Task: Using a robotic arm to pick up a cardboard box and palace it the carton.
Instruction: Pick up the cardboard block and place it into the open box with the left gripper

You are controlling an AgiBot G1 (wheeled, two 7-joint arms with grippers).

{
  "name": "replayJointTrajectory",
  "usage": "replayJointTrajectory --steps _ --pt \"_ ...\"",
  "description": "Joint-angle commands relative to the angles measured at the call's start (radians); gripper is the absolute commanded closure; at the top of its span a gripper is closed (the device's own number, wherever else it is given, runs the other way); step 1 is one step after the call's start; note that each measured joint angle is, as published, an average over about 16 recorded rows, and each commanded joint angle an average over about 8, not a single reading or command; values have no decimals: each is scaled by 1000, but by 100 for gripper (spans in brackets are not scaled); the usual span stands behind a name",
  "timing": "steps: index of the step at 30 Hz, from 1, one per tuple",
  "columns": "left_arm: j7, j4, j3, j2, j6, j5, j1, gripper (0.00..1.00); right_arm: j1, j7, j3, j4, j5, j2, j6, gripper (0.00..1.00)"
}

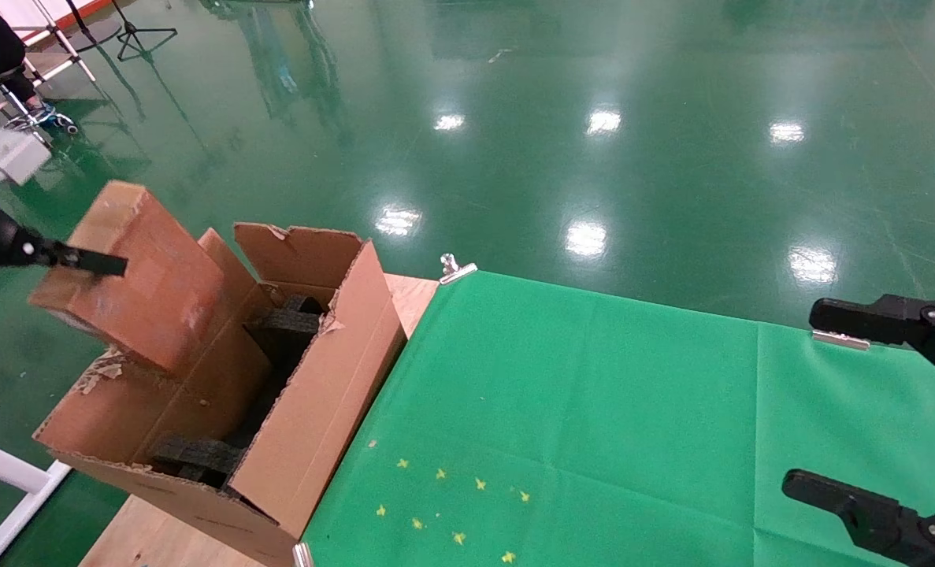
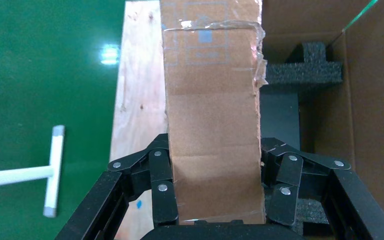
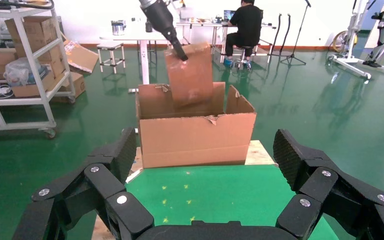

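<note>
Watch left end effector (image 2: 215, 200) pinching the cardboard box (image 1: 132, 276) tilted above the carton (image 1: 309, 409): lower it crooked and you snag a torn flap or foam insert (image 1: 290, 319); right end effector (image 3: 207, 195) idles spread.

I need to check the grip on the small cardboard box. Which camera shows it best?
The left wrist view: the left gripper has a finger on each side of the cardboard box. The head view shows the box tilted over the carton with one finger visible. The right wrist view shows it far off.
</note>
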Motion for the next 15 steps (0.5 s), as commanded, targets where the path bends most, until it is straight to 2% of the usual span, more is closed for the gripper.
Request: replayJointTrajectory --steps 1,15 --pt "27 47 0 5 -22 -11 20 100 0 0 0 0 0 0 0 0" --pt "210 349 5 107 -150 -38 110 100 0 0 0 0 0 0 0 0"
